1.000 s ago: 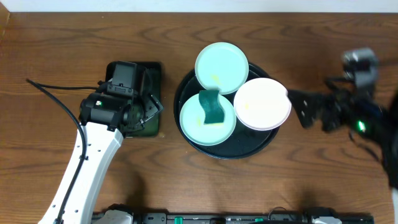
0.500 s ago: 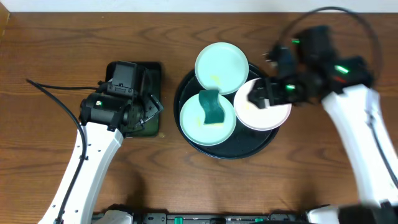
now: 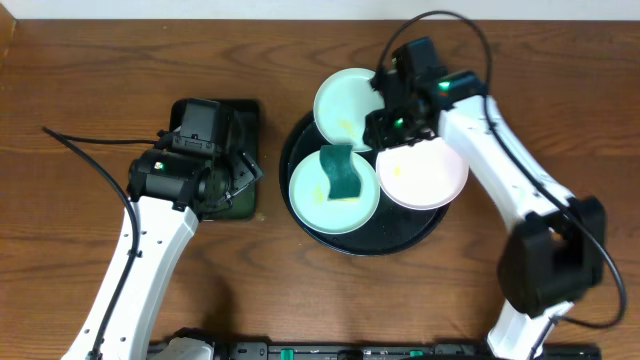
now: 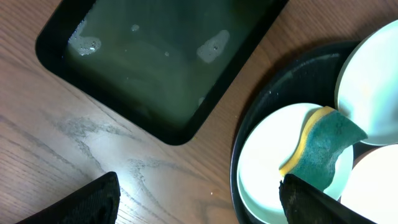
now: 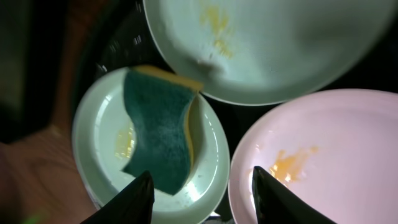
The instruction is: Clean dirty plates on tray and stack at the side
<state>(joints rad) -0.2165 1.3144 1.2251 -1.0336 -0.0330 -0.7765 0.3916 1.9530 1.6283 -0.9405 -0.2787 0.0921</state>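
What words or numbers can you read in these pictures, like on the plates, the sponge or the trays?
There are no words, labels, brands, numbers or signs to read in any view.
White round plate: blank, only a yellowish smear.
Mint-aqua round plate under the sponge: blank.
Other mint-aqua round plate: blank, a yellowish smear.
Wavy teal-and-yellow sponge: blank.
Large round black tray: blank.
Smaller rectangular black tray: blank.
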